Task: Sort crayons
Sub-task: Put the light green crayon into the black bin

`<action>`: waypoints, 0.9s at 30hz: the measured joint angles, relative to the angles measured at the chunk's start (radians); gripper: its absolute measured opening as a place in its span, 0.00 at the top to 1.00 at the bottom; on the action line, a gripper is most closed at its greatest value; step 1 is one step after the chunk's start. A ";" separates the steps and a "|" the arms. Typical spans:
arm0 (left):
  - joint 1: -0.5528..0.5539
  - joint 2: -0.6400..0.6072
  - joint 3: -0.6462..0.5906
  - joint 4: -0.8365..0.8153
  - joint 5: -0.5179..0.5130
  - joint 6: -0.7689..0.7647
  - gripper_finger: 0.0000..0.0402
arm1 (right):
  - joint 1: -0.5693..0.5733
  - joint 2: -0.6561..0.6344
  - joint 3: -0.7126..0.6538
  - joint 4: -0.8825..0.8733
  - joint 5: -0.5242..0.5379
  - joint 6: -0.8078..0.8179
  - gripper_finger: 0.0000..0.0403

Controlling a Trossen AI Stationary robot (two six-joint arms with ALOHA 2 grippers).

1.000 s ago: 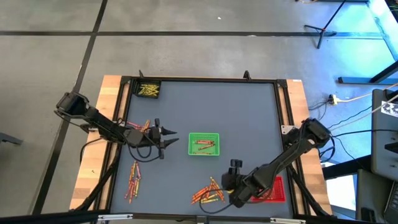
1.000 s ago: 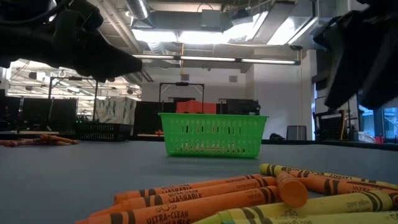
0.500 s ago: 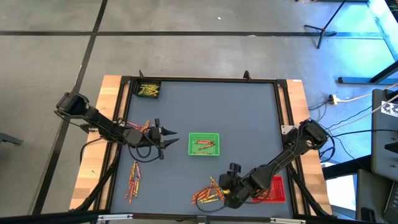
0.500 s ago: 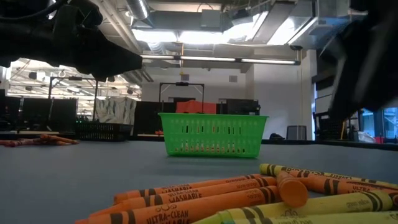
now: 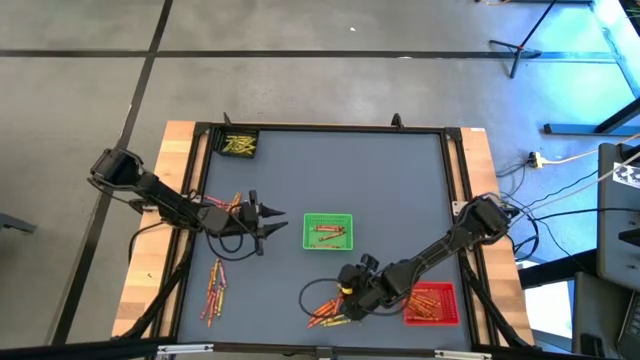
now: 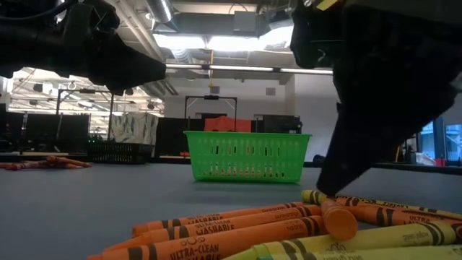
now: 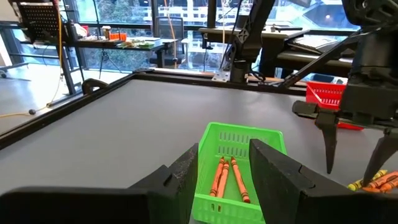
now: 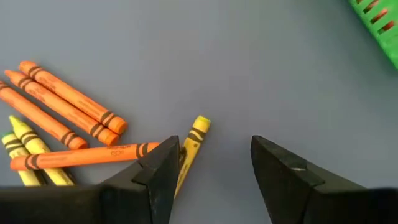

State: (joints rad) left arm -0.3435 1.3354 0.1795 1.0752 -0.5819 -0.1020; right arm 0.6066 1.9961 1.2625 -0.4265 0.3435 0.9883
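The right gripper hangs low over the near-centre pile of crayons, its fingers spread apart with nothing between them. In the right wrist view the 2 dark fingers straddle bare grey table just beside a yellow crayon, which lies at the edge of a loose group of orange crayons. In the low view the same gripper comes down to the pile, its tip close above the orange and yellow sticks in the foreground.

The left gripper hovers at the left-centre of the table, pointing right toward the green tray. Its fingers stand apart and hold nothing. The left wrist view looks past them onto the green tray, where 3 orange-red crayons lie side by side on its floor.

More crayons are spread over the table: a small bunch near the left arm at the left edge, and a strip at the near left. A black tray with yellow sticks sits in the far left corner. A red tray with crayons in it sits at the near right, just beside the right arm.
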 joint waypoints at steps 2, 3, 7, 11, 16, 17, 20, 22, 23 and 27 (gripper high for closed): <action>0.000 0.000 0.000 0.006 0.000 0.000 0.68 | 0.001 0.002 0.000 0.000 0.000 0.000 0.51; 0.000 0.000 0.000 0.009 0.000 0.000 0.68 | 0.001 0.002 0.000 -0.001 0.000 -0.001 0.51; 0.000 0.000 0.000 0.010 0.000 0.000 0.68 | 0.002 0.002 0.000 -0.027 0.005 -0.003 0.51; 0.000 0.000 0.000 0.011 0.000 0.000 0.68 | 0.002 0.009 0.001 -0.081 0.003 -0.006 0.51; 0.000 0.000 0.000 0.011 0.000 0.000 0.68 | 0.002 0.023 0.006 -0.109 -0.023 -0.023 0.52; 0.000 0.000 0.000 0.012 0.000 0.000 0.68 | 0.001 0.023 0.006 -0.113 -0.026 -0.025 0.54; 0.001 0.000 0.000 0.012 0.000 0.000 0.68 | 0.001 0.024 0.005 -0.117 -0.032 -0.027 0.61; 0.001 0.000 0.000 0.012 0.000 0.000 0.68 | 0.001 0.024 0.005 -0.121 -0.033 -0.028 0.68; 0.001 0.000 0.000 0.012 0.000 0.000 0.68 | 0.001 0.024 0.005 -0.125 -0.034 -0.028 0.71; 0.001 0.000 0.000 0.012 0.000 0.000 0.68 | 0.001 0.024 0.005 -0.154 -0.040 -0.028 0.84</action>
State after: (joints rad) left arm -0.3428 1.3354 0.1795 1.0870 -0.5823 -0.1022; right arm 0.6079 2.0205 1.2675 -0.5801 0.3031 0.9603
